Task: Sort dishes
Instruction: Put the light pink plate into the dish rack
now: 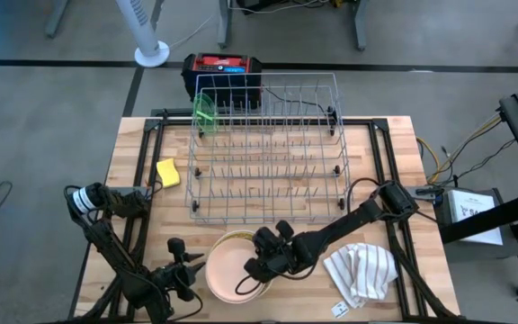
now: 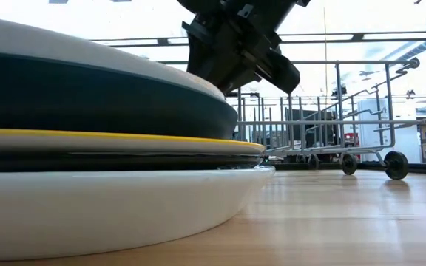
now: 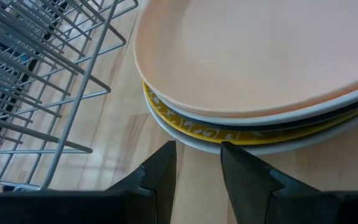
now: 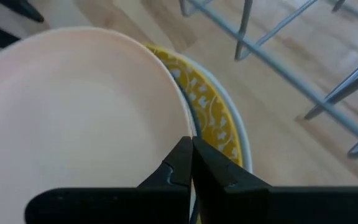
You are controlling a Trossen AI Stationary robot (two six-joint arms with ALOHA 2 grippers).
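A stack of round dishes (image 1: pixel 227 270) stands on the table near its near edge. A peach plate (image 4: pixel 73 118) is on top, over a dark dish, a yellow patterned plate (image 4: pixel 210 112) and a white plate (image 2: pixel 124 207) at the bottom. My right gripper (image 4: pixel 191 149) is shut at the peach plate's right rim. My left gripper (image 3: pixel 197 155) is open just left of the stack and touches nothing. A lime-green plate (image 1: pixel 205 110) stands on edge in the rack's far left corner. My right gripper is at the peach plate's rim (image 4: pixel 186 127) with nothing between its two fingers, on the side toward the table's right. It comes slanting down from the right. The plate still lies on the stack in the left wrist view (image 3: pixel 253 68).
A wire dish rack (image 1: pixel 266 148) fills the table's middle and far part. A yellow sponge (image 1: pixel 168 173) lies left of it. A striped cloth (image 1: pixel 361 273) lies at the near right. Bare wood (image 2: pixel 346 214) shows between stack and rack.
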